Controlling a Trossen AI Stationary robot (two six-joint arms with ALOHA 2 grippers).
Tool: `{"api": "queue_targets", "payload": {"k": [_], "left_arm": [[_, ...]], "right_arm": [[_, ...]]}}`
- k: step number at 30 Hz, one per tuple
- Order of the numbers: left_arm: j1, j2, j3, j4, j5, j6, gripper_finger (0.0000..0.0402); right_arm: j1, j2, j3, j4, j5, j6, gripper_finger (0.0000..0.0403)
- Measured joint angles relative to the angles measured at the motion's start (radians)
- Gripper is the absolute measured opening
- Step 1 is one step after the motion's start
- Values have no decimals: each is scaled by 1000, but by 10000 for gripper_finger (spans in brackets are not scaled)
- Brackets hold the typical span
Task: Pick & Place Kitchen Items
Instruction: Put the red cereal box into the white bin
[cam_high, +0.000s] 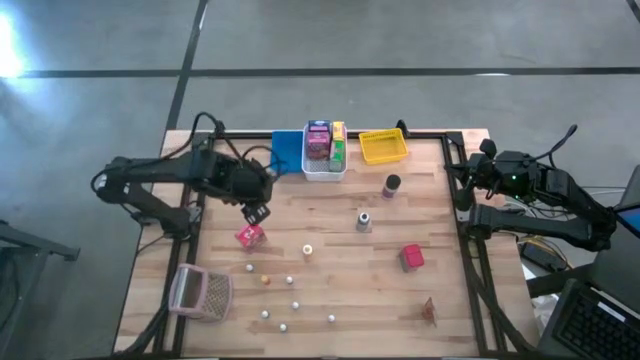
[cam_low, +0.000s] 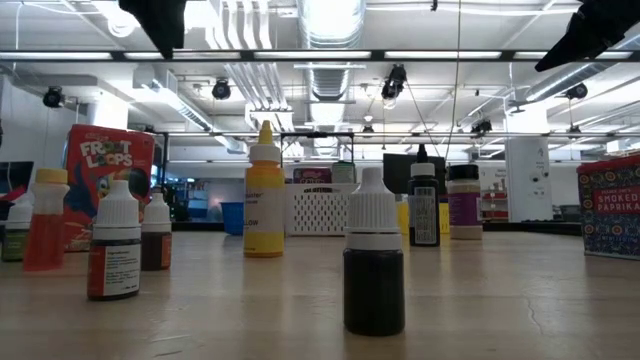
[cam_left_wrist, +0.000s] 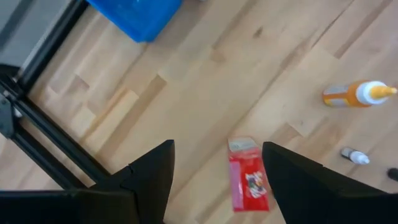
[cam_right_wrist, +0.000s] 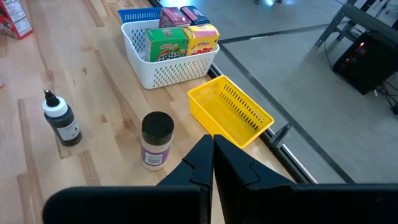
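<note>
Now left gripper (cam_high: 257, 212) hovering, fingers spread wide, high above red box (cam_high: 249, 235) lying left of centre, bare wood all round, right gripper (cam_right_wrist: 212, 163) pinched closed, waiting at table's (cam_high: 400, 300) right edge.

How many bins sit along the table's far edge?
3: the blue bin nearest the left arm, the white bin holding boxes in the middle, and the yellow bin toward the right arm.

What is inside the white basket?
The white basket holds small boxes standing upright: a green one, a yellow one, and pink and dark ones behind. Anything beneath them is hidden.
</note>
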Motion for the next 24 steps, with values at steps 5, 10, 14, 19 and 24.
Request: {"api": "queue_targets", "payload": {"k": [5,10,14,19,24], "left_arm": [[-46,14,-13,0,36,-58,247],[-94,22,-71,4,36,-130,247],[-128,22,-147,5,79,-205,247],[-185,22,-223,18,107,-257,247],[-224,22,-276,111,121,-278,248]], "right_arm": [[0,0,0,0,0,1,8],[0,0,0,0,0,2,8],[0,0,0,0,0,2,8],[0,0,0,0,0,1,8],[0,0,0,0,0,0,8]]}}
